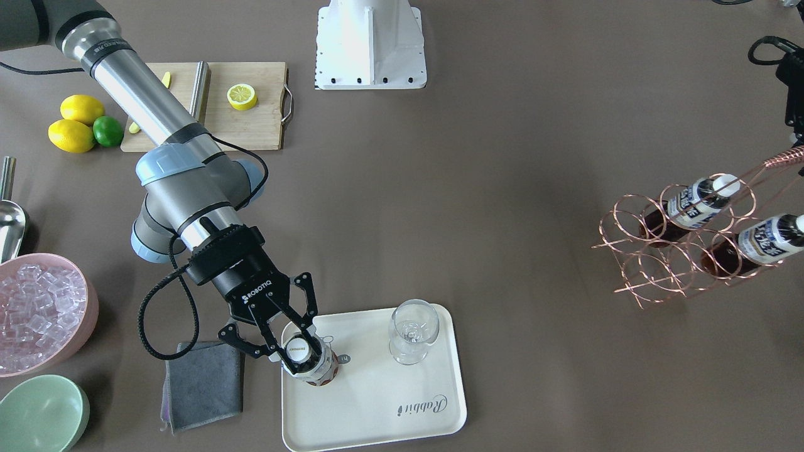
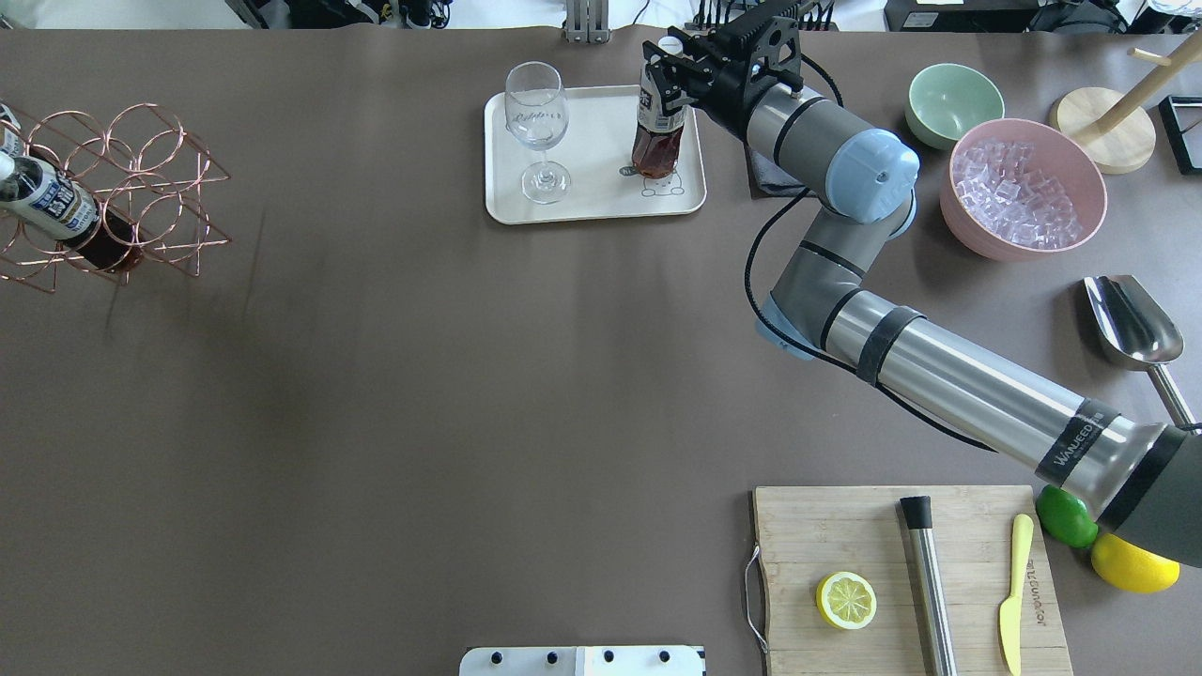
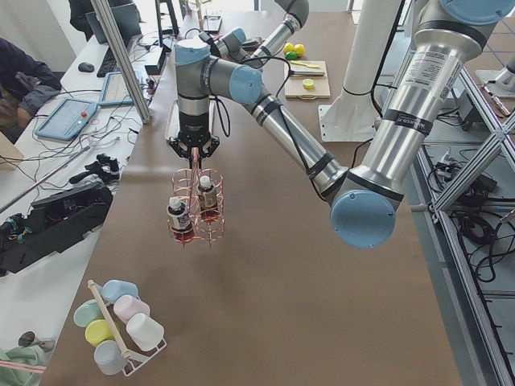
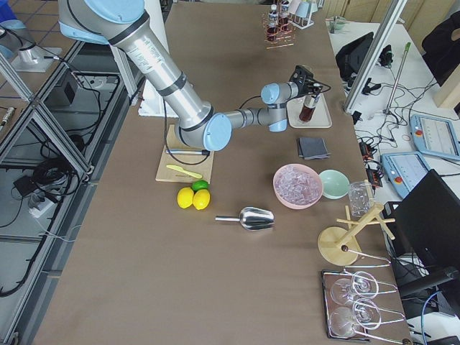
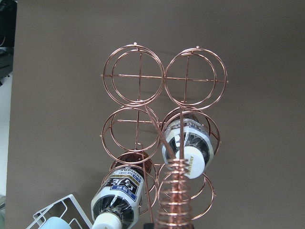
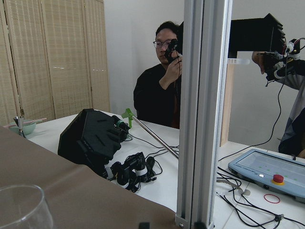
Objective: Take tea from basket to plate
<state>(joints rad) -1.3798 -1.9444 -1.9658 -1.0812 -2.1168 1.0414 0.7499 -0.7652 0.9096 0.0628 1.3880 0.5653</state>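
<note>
A tea bottle (image 1: pixel 321 369) with a white cap stands upright at the bear-drawing end of the cream plate (image 1: pixel 377 402). My right gripper (image 1: pixel 296 342) comes in from the side and is shut on its shoulder, just under the cap; the overhead view shows the same bottle (image 2: pixel 655 150) and gripper (image 2: pixel 665 94). The copper wire basket (image 1: pixel 666 251) hangs tilted above the table, its coiled handle held by my shut left gripper (image 1: pixel 793 154). Two more alike bottles (image 1: pixel 694 204) (image 1: pixel 763 242) lean in its rings, also seen in the left wrist view (image 5: pixel 188 148).
A stemmed glass (image 1: pixel 411 329) stands on the plate beside the bottle. A grey cloth (image 1: pixel 204 383), a pink bowl of ice (image 1: pixel 38 314), a green bowl (image 1: pixel 41 414) and a metal scoop (image 1: pixel 11 220) lie past the plate. A cutting board (image 1: pixel 245 119) sits near the robot base.
</note>
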